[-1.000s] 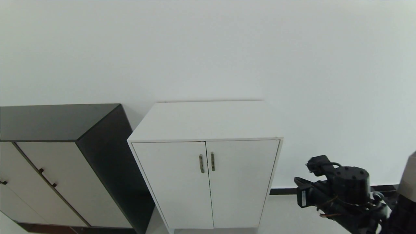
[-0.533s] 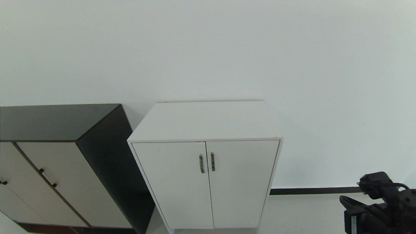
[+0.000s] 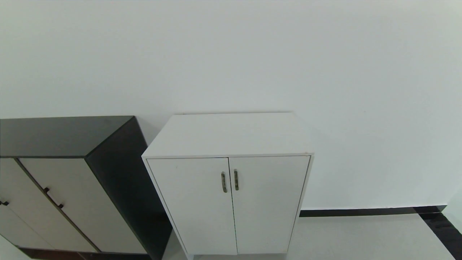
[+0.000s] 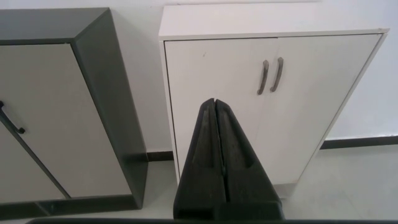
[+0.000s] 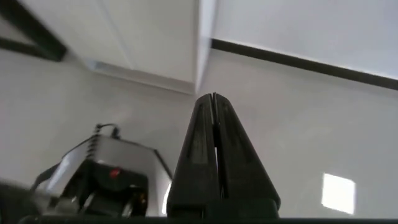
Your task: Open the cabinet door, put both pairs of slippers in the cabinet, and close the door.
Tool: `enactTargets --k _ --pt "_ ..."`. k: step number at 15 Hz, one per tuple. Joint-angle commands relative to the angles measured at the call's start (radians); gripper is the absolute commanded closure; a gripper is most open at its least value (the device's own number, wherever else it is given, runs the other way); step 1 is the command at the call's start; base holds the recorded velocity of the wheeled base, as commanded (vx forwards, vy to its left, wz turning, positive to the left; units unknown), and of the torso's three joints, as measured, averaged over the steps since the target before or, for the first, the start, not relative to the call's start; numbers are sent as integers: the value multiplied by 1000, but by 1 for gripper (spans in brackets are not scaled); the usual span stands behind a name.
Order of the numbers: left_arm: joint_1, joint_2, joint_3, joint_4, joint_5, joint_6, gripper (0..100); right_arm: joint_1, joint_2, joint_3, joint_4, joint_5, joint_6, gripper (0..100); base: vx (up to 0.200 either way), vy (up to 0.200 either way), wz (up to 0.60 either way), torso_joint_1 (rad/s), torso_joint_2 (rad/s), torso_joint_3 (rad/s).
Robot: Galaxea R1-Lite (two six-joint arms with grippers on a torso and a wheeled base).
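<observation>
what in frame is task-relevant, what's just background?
Job: white cabinet, doors shut; door handles; left end effector, shut; right end effector, shut.
Background: black cabinet beside it; black baseboard; white wall.

I can't see inside the white cabinet (image 3: 227,135), its doors (image 3: 195,206) shut; the black cabinet (image 3: 65,134) is cut off at left.

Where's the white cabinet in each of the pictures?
Head view: the white cabinet stands in the middle, doors shut.
Left wrist view: its front and handles, beyond the left hand.
Right wrist view: just its bottom corner, beyond the right hand.
Shared landmark: the black strip along the wall's foot, beside it.
</observation>
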Motion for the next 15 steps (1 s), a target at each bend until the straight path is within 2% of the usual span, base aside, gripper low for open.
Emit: enactTargets --k 1,3,6,8,11,13,15 --pt "0 1 0 0 0 0 100 -2 -303 -3 180 167 -29 100 0 0 0 0 0 0" --pt "0 1 0 0 0 0 100 4 -298 -3 181 170 -32 100 0 0 0 0 0 0" --pt "0 1 0 0 0 -1 100 -25 -270 -2 203 169 -109 100 0 0 0 0 0 0" --pt "0 1 0 0 0 -1 100 -148 -272 0 204 157 -100 100 0 0 0 0 0 0" --pt "0 1 0 0 0 -1 100 -384 -439 -2 204 153 -103 100 0 0 0 0 0 0" --pt "0 1 0 0 0 -1 100 -488 -519 -2 204 153 -103 100 0 0 0 0 0 0" --pt "0 1 0 0 0 -1 100 -507 -599 0 204 153 -103 100 0 0 0 0 0 0"
